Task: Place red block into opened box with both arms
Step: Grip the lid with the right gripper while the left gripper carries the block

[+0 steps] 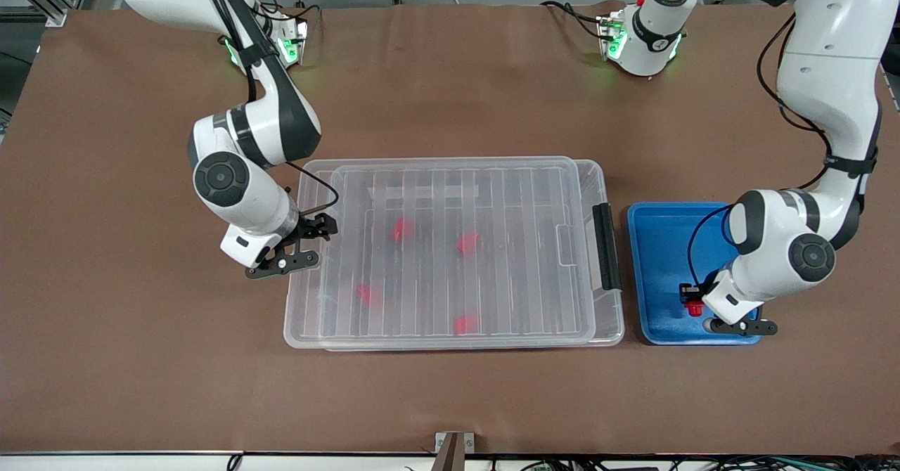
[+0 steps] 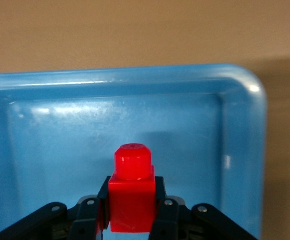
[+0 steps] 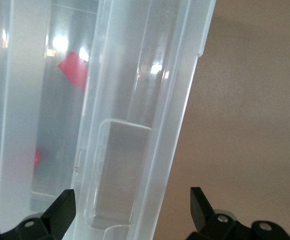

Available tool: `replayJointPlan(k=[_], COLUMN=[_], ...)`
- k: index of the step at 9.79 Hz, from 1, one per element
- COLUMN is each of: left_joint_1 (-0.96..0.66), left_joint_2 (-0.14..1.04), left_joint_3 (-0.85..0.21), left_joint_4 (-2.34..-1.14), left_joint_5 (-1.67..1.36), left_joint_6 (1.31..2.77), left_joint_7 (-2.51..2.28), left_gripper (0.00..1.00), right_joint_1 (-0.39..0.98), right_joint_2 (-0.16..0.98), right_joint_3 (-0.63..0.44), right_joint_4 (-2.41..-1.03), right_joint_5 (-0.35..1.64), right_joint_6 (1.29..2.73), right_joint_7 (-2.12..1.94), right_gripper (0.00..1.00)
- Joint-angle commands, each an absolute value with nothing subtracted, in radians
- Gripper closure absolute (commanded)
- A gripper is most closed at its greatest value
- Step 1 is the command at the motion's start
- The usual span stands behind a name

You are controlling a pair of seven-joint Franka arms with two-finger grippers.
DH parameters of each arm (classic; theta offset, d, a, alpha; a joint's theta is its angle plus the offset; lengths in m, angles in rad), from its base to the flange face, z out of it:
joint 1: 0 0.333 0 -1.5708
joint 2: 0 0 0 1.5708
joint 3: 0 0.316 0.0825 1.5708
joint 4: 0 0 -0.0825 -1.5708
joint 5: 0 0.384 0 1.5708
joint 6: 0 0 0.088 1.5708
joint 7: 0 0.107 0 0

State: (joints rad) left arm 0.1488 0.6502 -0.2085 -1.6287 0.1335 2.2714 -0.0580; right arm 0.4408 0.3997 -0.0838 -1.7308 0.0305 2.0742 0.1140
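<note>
You see the left gripper (image 2: 130, 210) clamped on the red block (image 2: 131, 192) low in the blue tray (image 1: 650, 274), while the right gripper (image 3: 130, 210), jaws apart, straddles the lidded box's (image 1: 450, 253) short rim

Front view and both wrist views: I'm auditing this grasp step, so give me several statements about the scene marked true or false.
1. The left gripper is shut on the red block. True.
2. The red block is already in the box. False: it is held in the blue tray.
3. The lid lies on the box. True.
4. The right gripper is shut on the box's latch. False: it is open at the box's rim at the right arm's end.
5. Four red pieces show through the lid. True.
</note>
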Motion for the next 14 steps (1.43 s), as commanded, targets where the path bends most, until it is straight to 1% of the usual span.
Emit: replayJointPlan(k=[1, 3, 4, 5, 7, 11, 14], left_joint_1=[0.114, 0.115, 0.112, 0.112, 0.101, 0.023, -0.023], left_joint_2=[0.534, 0.441, 0.413, 0.408, 0.417, 0.466, 0.521], left_joint_3=[-0.254, -0.343, -0.388, -0.452, -0.529, -0.537, -0.537], left_joint_4=[-1.657, -1.655, -1.657, -1.657, -1.657, -1.654, -1.655], left_joint_5=[0.143, 0.144, 0.144, 0.143, 0.149, 0.175, 0.215], left_joint_6=[2.148, 2.032, 2.004, 1.985, 1.985, 2.002, 2.098], left_joint_7=[-0.205, -0.311, -0.377, -0.452, -0.515, -0.512, -0.518], left_gripper=[1.0, 1.0, 1.0, 1.0, 1.0, 0.99, 0.99], right_joint_1=[0.439, 0.428, 0.425, 0.423, 0.433, 0.341, 0.244], right_joint_2=[0.373, 0.373, 0.373, 0.371, 0.373, 0.359, 0.339], right_joint_3=[-0.089, -0.091, -0.091, -0.091, -0.089, -0.092, -0.092], right_joint_4=[-1.781, -1.786, -1.789, -1.793, -1.822, -1.819, -1.809], right_joint_5=[-0.03, -0.089, -0.095, -0.095, -0.094, -0.094, -0.095], right_joint_6=[2.099, 2.092, 2.091, 2.089, 2.097, 2.06, 2.01], right_joint_7=[0.117, 0.114, 0.114, 0.114, 0.127, 0.039, -0.04], right_gripper=[0.0, 0.0, 0.0, 0.0, 0.0, 0.0, 0.0])
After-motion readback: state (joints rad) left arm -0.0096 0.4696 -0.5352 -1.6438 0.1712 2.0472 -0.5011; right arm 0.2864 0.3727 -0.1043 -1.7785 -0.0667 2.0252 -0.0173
